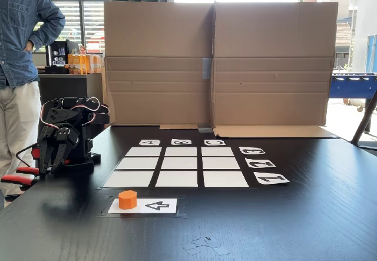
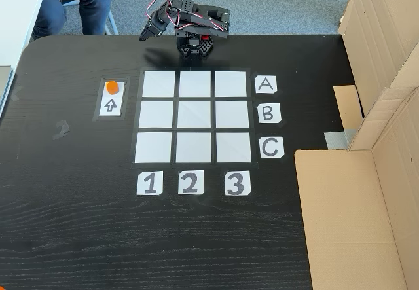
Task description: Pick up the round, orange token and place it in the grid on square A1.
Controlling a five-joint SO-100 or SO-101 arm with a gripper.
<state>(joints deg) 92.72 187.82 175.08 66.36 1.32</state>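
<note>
Hanging folded at the table edge, pincer (image 2: pixel 145 35) empty, opening unclear, token (image 2: pixel 112 86) on arrow card (image 2: pixel 111 103).

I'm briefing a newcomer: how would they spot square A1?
On the black table, find the grid of nine white cells. Square A1 is the corner cell in row A, column 1, nearest the orange token.

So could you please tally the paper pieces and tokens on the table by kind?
Blank white grid squares: 9
Letter labels: 3
Number labels: 3
Arrow card: 1
Orange token: 1
Total: 17
</note>
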